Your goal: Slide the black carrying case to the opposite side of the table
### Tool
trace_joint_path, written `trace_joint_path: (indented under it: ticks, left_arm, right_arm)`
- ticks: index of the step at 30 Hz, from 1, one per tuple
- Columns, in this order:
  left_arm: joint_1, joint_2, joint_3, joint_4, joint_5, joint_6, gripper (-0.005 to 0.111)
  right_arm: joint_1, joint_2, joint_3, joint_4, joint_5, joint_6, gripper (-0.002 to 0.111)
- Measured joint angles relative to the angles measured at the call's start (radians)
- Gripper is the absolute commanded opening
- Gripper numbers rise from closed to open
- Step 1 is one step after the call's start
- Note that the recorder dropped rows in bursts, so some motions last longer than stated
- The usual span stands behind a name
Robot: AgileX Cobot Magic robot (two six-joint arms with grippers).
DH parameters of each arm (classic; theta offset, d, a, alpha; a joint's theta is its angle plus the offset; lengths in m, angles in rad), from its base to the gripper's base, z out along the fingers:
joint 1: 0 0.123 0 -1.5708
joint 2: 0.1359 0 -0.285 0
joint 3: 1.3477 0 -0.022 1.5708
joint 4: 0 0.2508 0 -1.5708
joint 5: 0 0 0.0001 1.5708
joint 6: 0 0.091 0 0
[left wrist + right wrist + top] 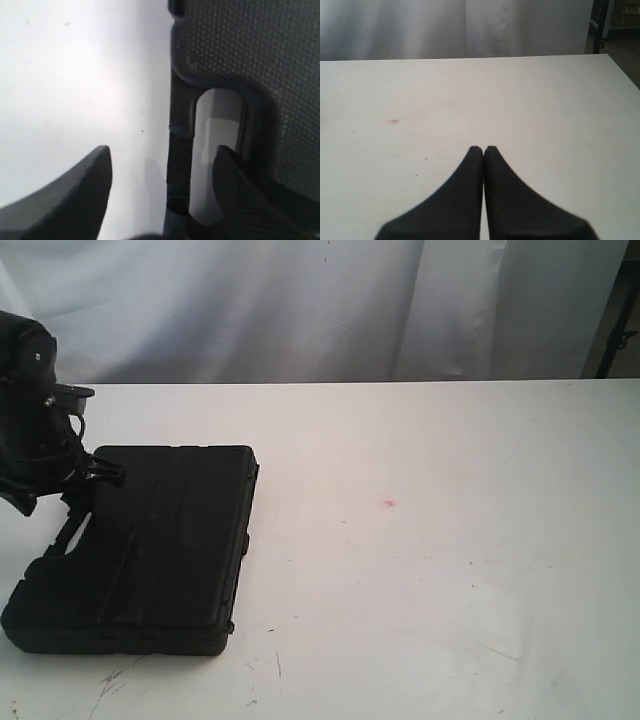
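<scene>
The black carrying case (150, 550) lies flat on the white table (420, 570) at the left side, its handle end toward my left arm. My left gripper (78, 495) is down at that handle. In the left wrist view the gripper (162, 150) is open and straddles the handle bar (180, 145): one finger (235, 185) is in the handle opening, the other finger (85, 185) is outside over bare table. The textured case lid (260, 50) fills the rest of that view. My right gripper (483, 148) is shut on nothing above the table and does not show in the exterior view.
A tiny red speck (390, 503) marks the tabletop right of the case, and the red speck (394, 121) also shows in the right wrist view. White curtains (300, 300) hang behind the far edge. Scratches (110, 685) mark the near edge.
</scene>
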Motion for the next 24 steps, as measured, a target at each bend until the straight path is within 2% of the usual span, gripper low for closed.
trace_joint_path:
  ticks: [4,5,6,7,12,17,22,24]
  left_arm:
    - [0.000,-0.074,0.000,-0.029,-0.009,-0.010,0.031]
    - [0.000,-0.095,0.000,-0.047,-0.015,-0.010,0.022]
    - [0.000,-0.119,0.000,-0.067,-0.022,-0.010,0.006]
    - [0.000,-0.166,0.000,-0.101,-0.038,-0.010,0.000]
    - [0.000,-0.408,0.046,-0.208,-0.100,0.030,0.000]
    - [0.000,-0.790,0.367,-0.235,-0.308,0.033,0.000]
    - [0.000,-1.074,0.632,-0.280,-0.425,0.033,0.000]
    - [0.000,-1.144,0.694,-0.281,-0.440,0.033,0.000]
  right_arm:
    - [0.000,0.000,0.000,0.000,0.000,0.000,0.000]
    - [0.000,0.000,0.000,0.000,0.000,0.000,0.000]
    - [0.000,0.000,0.000,0.000,0.000,0.000,0.000]
    - [0.000,0.000,0.000,0.000,0.000,0.000,0.000]
    - [0.000,0.000,0.000,0.000,0.000,0.000,0.000]
    - [0.000,0.000,0.000,0.000,0.000,0.000,0.000]
    - [0.000,0.000,0.000,0.000,0.000,0.007,0.000]
    - [0.000,0.000,0.000,0.000,0.000,0.007,0.000]
